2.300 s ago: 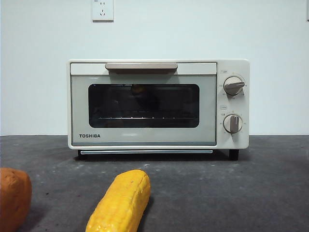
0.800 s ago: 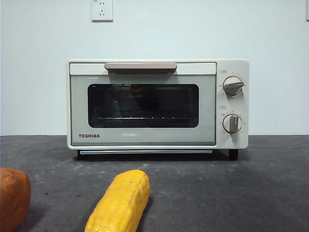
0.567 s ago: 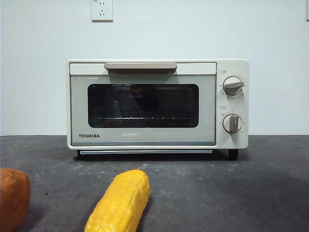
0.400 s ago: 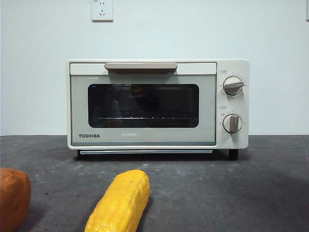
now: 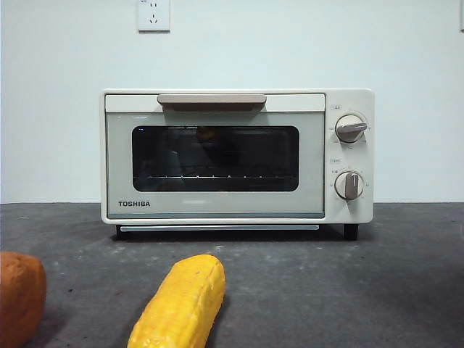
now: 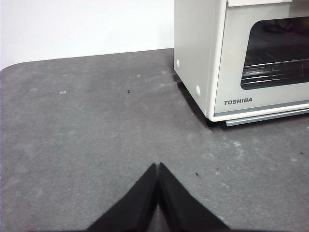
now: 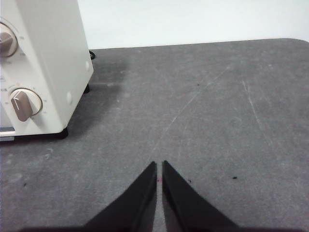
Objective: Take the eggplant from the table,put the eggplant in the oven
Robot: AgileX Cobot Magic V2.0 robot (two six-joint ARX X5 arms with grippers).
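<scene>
Nowhere in any view: eggplant; orange lump (image 5: 20, 296) cut by frame edge, corn cob (image 5: 180, 301) cut at bottom; left gripper (image 6: 158, 166) clenched, low over bare table (image 6: 87, 125); right gripper (image 7: 159, 165) nearly closed, narrow slit; beyond both, cream oven (image 5: 238, 155), door closed
</scene>
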